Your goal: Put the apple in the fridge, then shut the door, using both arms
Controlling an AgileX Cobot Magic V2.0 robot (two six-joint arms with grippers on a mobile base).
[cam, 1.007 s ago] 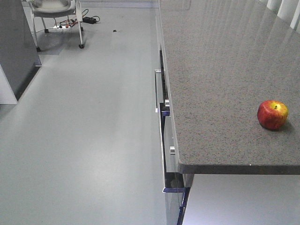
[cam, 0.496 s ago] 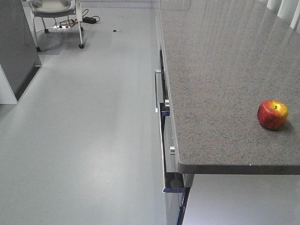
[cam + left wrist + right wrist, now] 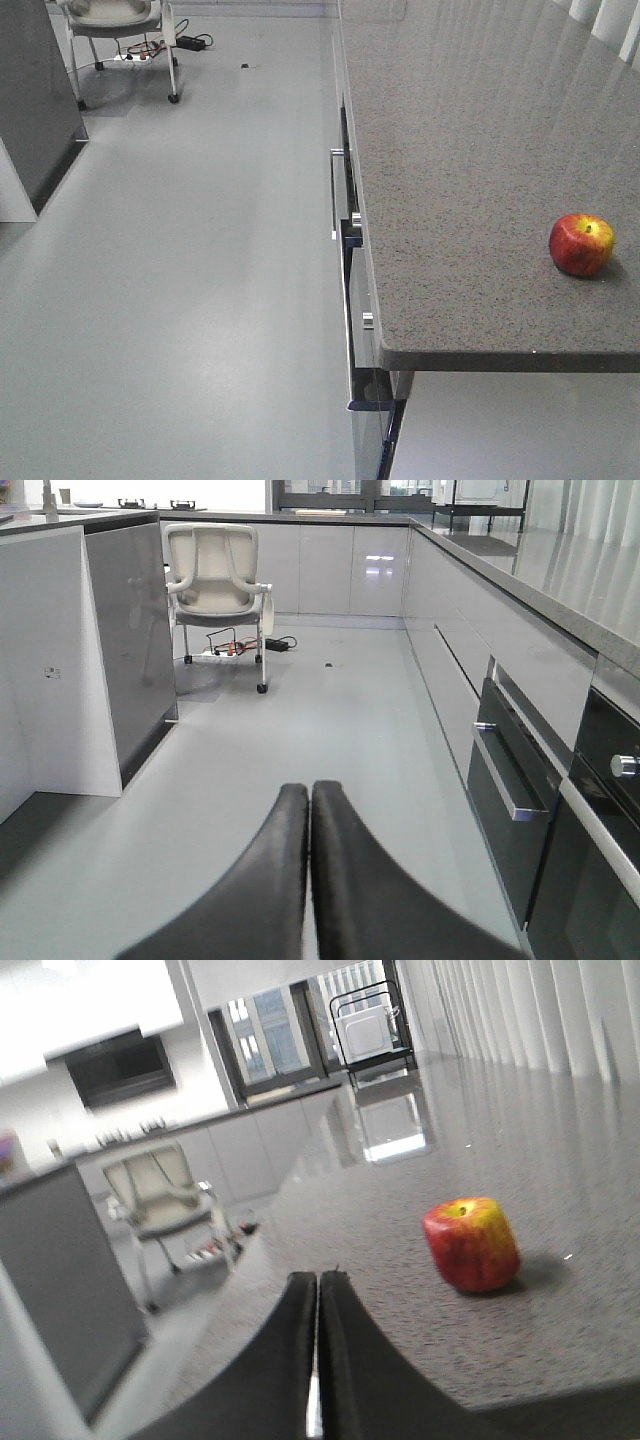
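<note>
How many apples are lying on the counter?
1. The apple rests upright on the grey counter, toward its near end. No other apple shows.

Grey speckled stone counter (image 3: 450, 150) carries 1 apple (image 3: 581, 244) (red, yellow patch), near front edge.

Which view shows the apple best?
The right wrist view: the apple is large, its yellow side clear. The front view shows it small on the counter; the left wrist view lacks it.
</note>
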